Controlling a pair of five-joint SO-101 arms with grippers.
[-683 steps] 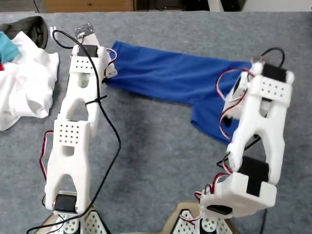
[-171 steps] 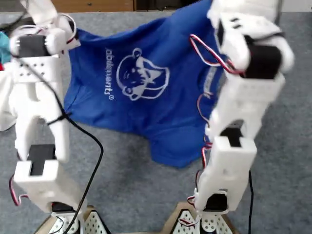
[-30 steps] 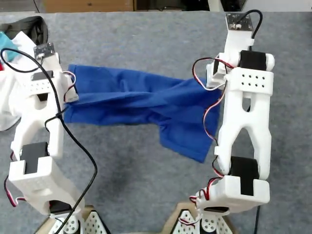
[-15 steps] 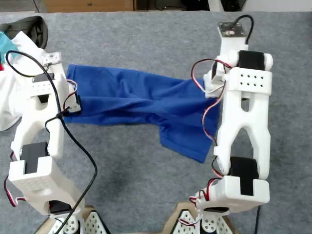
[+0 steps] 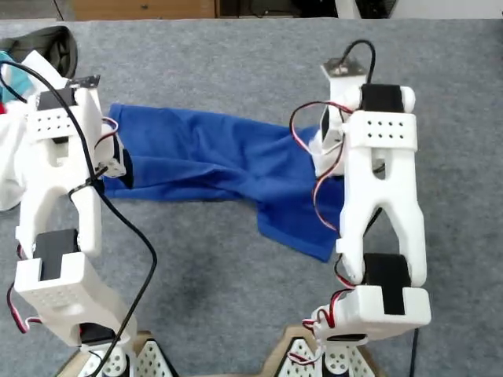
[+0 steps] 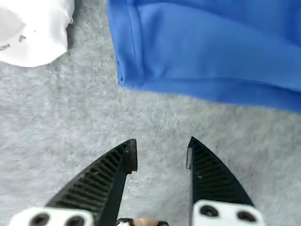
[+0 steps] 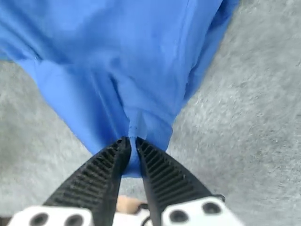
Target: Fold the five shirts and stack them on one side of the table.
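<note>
A blue shirt (image 5: 212, 157) lies bunched in a long band across the grey table, one flap trailing toward the near side (image 5: 302, 224). In the left wrist view my left gripper (image 6: 160, 151) is open over bare table, just short of the blue shirt's (image 6: 211, 52) hemmed end. From above, the left gripper (image 5: 118, 163) sits at the shirt's left end. My right gripper (image 7: 131, 142) is shut on a ridge of the blue shirt (image 7: 117, 61). In the high view the right gripper (image 5: 326, 149) is at the shirt's right end.
A pile of other shirts lies at the far left: white (image 5: 35, 133), teal (image 5: 6, 69) and dark (image 5: 55, 43). The white shirt (image 6: 33, 28) lies close to my left gripper. Bare grey table (image 5: 204, 298) spreads on the near side and behind the shirt.
My right arm has swung left with the shirt's right end in its grip, bunching the cloth. My left gripper has shifted slightly back off the shirt's left end.
</note>
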